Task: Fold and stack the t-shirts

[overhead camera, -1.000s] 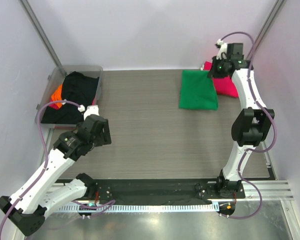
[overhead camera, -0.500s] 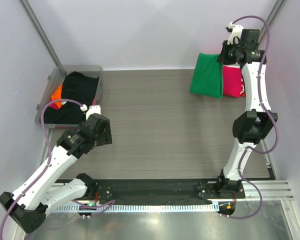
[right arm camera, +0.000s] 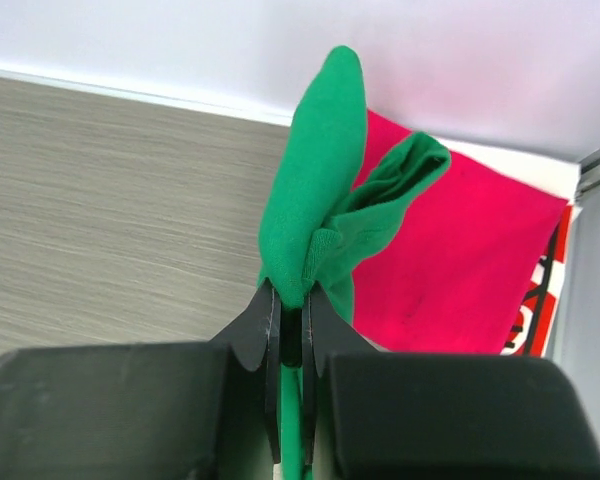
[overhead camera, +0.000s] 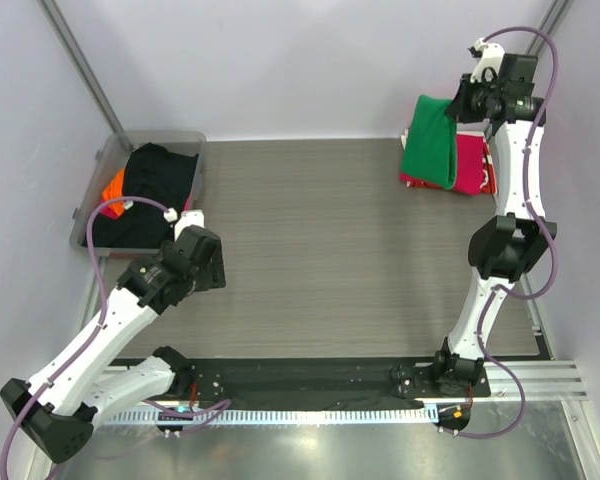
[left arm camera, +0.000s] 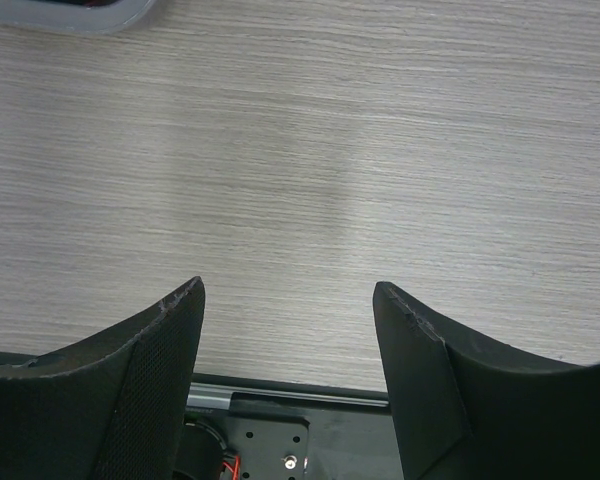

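Nearest to you: left gripper (left arm camera: 287,292) hangs low over bare table (overhead camera: 300,230), front left; fingers (left arm camera: 170,330) spread wide, nothing between them, touching nothing.

Writing: the only print you get is a red, white and black patch (right arm camera: 536,300) under the pink shirt's right edge; too small to read; no brand or label legible on shirts, tub or arms.

Counts: at least five t-shirts in view, among them one each of green, magenta, black, orange and printed white; one clear tub; two arms.

Left side, mid-depth: clear tub (overhead camera: 108,158) sits against the left wall; black t-shirt (overhead camera: 158,175) is heaped inside and fills most of it; orange t-shirt (overhead camera: 113,187) shows only as a sliver at the black one's left edge, also inside the tub.

Far right corner: right gripper (right arm camera: 292,300) is raised by the back wall; fingers pressed together on a fold of the green t-shirt (right arm camera: 315,190), pinching it at its edge; the cloth bunches above the tips in the wrist view and hangs down over the table in the top view. Magenta t-shirt (right arm camera: 460,255) lies folded on top of a white, red and black printed one in that corner; the green one overlaps its left part; you can't tell from either view whether the two touch.
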Available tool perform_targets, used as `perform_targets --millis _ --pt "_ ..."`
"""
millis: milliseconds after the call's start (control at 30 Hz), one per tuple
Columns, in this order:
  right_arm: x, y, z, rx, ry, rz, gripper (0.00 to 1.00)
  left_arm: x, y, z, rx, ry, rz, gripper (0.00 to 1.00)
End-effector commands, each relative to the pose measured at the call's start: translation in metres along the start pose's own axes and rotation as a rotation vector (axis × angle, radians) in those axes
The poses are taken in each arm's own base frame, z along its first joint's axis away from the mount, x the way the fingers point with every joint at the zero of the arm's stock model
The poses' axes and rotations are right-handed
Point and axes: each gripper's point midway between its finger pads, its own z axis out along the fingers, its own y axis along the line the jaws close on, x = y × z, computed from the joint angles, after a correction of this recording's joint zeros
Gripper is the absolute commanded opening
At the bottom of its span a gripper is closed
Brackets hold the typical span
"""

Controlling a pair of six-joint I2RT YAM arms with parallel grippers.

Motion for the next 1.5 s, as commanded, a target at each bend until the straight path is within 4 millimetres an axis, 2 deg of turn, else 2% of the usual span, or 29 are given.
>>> perform_targets --millis 0,267,433,667,767,833,867,933,967,1000,1033,1067,1100,1133,1200,1233,1333,1467 --pt "-0.023 -0.008 0.002 -0.016 -0.081 -0.035 0.01 -0.011 -0.002 0.001 -0.006 -0.044 -0.038 0.69" --pt "-0.036 -0.051 -0.003 0.014 -0.150 -0.021 0.01 -0.010 -0.002 0.003 -0.013 -0.034 -0.032 0.69" --pt "-0.044 -0.058 0.000 -0.046 -0.211 -0.065 0.01 -0.009 -0.003 0.005 -0.020 -0.025 -0.028 0.69" --pt "-0.035 -0.070 0.022 -0.132 -0.242 -0.096 0.01 -0.007 -0.002 0.009 -0.041 -0.008 -0.019 0.69" --pt "-0.023 -0.082 0.038 -0.128 -0.239 -0.109 0.01 -0.006 -0.002 0.012 -0.056 0.006 -0.011 0.69" --pt "-0.025 -0.085 0.039 -0.133 -0.251 -0.107 0.01 -0.005 -0.001 0.013 -0.067 0.012 -0.010 0.69" --pt "-0.027 -0.083 0.039 -0.145 -0.258 -0.106 0.01 -0.005 -0.001 0.014 -0.070 0.015 -0.007 0.69" --pt "-0.041 -0.066 0.031 -0.210 -0.299 -0.103 0.01 -0.004 0.000 0.014 -0.076 0.019 -0.005 0.69" --pt "-0.039 -0.060 0.031 -0.234 -0.296 -0.070 0.01 -0.004 0.000 0.015 -0.079 0.020 -0.004 0.68" --pt "-0.054 -0.047 0.016 -0.259 -0.329 -0.094 0.01 -0.004 0.000 0.015 -0.079 0.021 -0.004 0.68" --pt "-0.063 -0.035 0.013 -0.274 -0.355 -0.118 0.01 -0.005 0.000 0.014 -0.080 0.018 -0.006 0.68" --pt "-0.059 -0.027 0.013 -0.287 -0.345 -0.114 0.01 -0.004 0.000 0.015 -0.082 0.018 -0.007 0.68" --pt "-0.064 -0.018 0.008 -0.303 -0.355 -0.129 0.01 -0.005 0.001 0.014 -0.081 0.012 -0.011 0.68" --pt "-0.074 -0.008 -0.006 -0.312 -0.375 -0.146 0.01 -0.006 0.001 0.012 -0.077 0.005 -0.015 0.68" --pt "-0.073 0.010 -0.010 -0.354 -0.365 -0.136 0.01 -0.007 0.001 0.011 -0.070 -0.004 -0.021 0.68" --pt "-0.080 0.022 -0.022 -0.379 -0.380 -0.152 0.01 -0.007 0.001 0.010 -0.068 -0.007 -0.023 0.68" --pt "-0.070 0.042 -0.028 -0.444 -0.359 -0.136 0.01 -0.008 0.002 0.008 -0.058 -0.016 -0.027 0.68" --pt "-0.058 0.052 -0.035 -0.462 -0.341 -0.133 0.01 -0.009 0.000 0.007 -0.047 -0.019 -0.028 0.68"
